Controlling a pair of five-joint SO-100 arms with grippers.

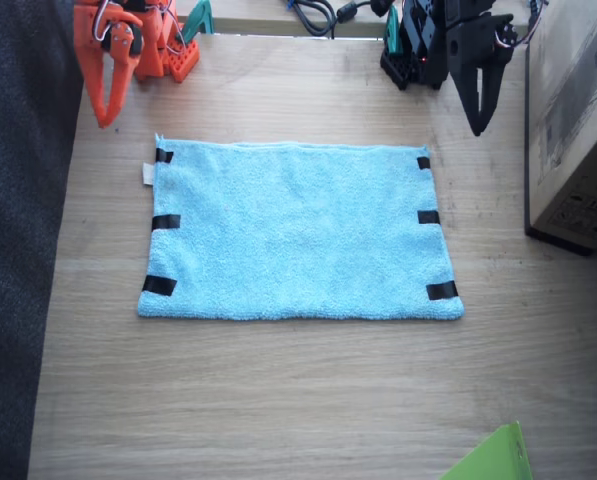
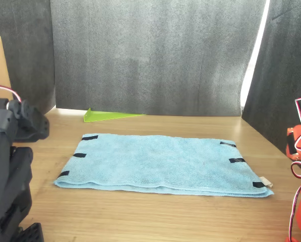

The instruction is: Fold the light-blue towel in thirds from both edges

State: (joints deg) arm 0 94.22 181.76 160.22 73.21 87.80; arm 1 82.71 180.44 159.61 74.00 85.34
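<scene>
Pale wood tabletop (image 1: 278, 400), dark curtains behind it in the front view, and your light-blue towel (image 1: 298, 235) lies spread flat at its centre, doubled over in two layers. Judging by that, only the fold in half has been made: both thirds remain for you to do. Taking the towel's middle as the clock centre in the fixed view, one of the edges (image 1: 158, 220) sits at 9 o'clock with three black tape strips (image 1: 165, 221) and a small white tag (image 1: 148, 174) near 10 o'clock; the other short side (image 1: 433, 225) at 3 o'clock carries three strips as well. Your right arm's orange gripper (image 1: 106, 105) hangs at about 10 o'clock, off the cloth, fingers hanging close together with nothing between them. Your left arm's black gripper (image 1: 480, 115) hangs near 2 o'clock, also clear of the cloth; its tip looks drawn to a single point and holds nothing. A cardboard box (image 1: 578, 120) stands past 3 o'clock, and it bears dark printed marks low on its side, too small to read. A green sheet corner (image 1: 493, 460) pokes in around 5 o'clock. No brand or legible writing shows on the tag or elsewhere.
</scene>
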